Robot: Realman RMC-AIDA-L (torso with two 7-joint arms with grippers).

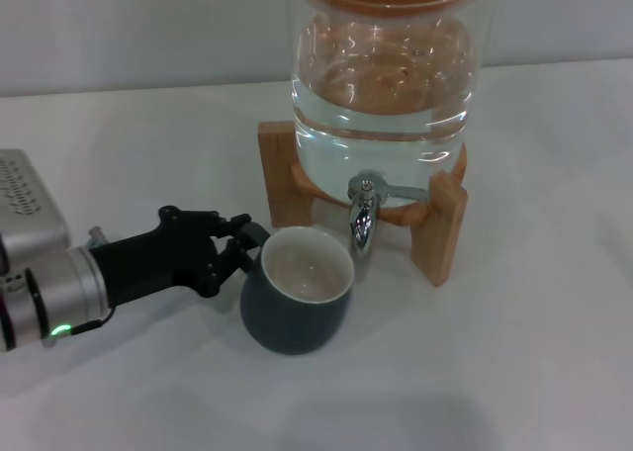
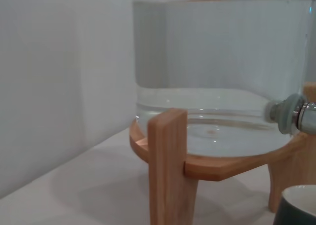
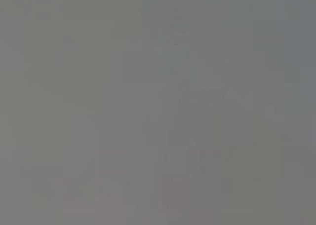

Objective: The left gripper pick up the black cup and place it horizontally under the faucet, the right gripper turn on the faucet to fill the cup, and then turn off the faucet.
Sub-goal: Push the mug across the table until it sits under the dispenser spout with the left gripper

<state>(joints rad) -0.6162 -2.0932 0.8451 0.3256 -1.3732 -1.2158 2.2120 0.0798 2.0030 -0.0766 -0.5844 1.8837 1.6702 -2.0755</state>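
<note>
The black cup (image 1: 295,295) stands upright on the white table, its cream inside showing, with its rim just left of the spout of the faucet (image 1: 363,215). The faucet's lever points toward the right. My left gripper (image 1: 240,243) reaches in from the left and its short black fingers are closed on the cup's handle. In the left wrist view a corner of the cup (image 2: 298,206) and the base of the faucet (image 2: 300,117) show at the edge. The right gripper is out of view; the right wrist view is plain grey.
The clear glass dispenser (image 1: 381,85), partly filled with water, sits on a wooden stand (image 1: 439,228) behind the cup. It also fills the left wrist view (image 2: 222,62), with a stand leg (image 2: 168,170) close by. A white wall runs behind the table.
</note>
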